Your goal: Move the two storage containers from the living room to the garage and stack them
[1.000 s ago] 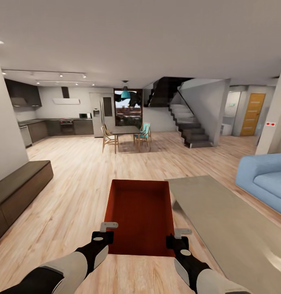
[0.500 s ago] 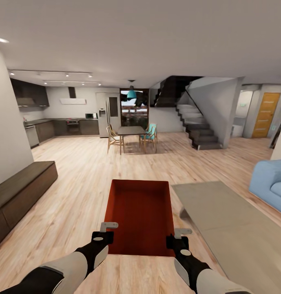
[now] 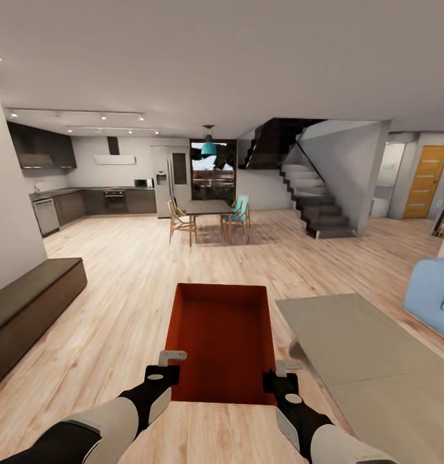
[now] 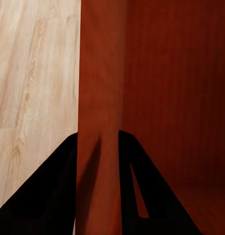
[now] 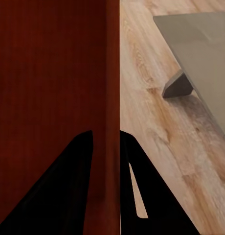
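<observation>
One red-orange storage container (image 3: 222, 338), open-topped, hangs in front of me over the light wood planks of the living room. My left gripper (image 3: 170, 361) is shut on its left wall, which the left wrist view shows pinched between the two dark fingers (image 4: 54, 196) as a red wall (image 4: 100, 122). My right gripper (image 3: 281, 372) is shut on the right wall (image 5: 110, 98), with one finger (image 5: 63, 191) inside the box and one outside. The garage is out of view.
A low grey coffee table (image 3: 370, 361) stands close on my right, a blue sofa (image 3: 434, 296) beyond it. A dark bench (image 3: 28, 309) lines the left wall. Ahead lie open plank floor (image 3: 138, 270), a dining table with chairs (image 3: 209, 216), the kitchen, stairs (image 3: 318, 206) and an orange door (image 3: 428, 180).
The whole view has swung left: the sofa, coffee table, stairs and door slid rightward in the picture. Both grippers and the container keep the same place relative to me.
</observation>
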{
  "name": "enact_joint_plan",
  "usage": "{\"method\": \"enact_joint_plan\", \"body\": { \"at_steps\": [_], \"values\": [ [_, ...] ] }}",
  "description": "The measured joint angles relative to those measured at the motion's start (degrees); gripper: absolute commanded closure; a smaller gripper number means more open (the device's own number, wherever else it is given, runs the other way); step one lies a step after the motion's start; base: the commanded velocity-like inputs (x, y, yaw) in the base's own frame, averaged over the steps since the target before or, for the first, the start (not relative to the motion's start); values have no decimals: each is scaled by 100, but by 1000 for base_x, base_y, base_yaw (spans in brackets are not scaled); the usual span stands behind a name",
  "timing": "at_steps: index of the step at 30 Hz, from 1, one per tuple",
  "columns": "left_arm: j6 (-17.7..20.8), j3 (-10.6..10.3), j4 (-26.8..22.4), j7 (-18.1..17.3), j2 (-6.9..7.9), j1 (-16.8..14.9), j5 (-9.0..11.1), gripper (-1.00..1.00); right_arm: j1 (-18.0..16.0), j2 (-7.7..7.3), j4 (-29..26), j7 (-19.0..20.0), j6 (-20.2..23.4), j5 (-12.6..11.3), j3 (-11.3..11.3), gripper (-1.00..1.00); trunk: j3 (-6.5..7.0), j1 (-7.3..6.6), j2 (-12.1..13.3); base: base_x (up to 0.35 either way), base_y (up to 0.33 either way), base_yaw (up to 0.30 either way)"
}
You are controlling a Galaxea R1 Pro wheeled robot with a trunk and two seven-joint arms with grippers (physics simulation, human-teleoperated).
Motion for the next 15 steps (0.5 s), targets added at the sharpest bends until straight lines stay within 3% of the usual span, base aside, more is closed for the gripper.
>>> {"method": "enact_joint_plan", "body": {
  "at_steps": [15],
  "values": [
    [3,0,0,-5,4,0,0,100,0,4,1,-5,2,0,0,100,0,0,0,321,0,0]
  ]
}}
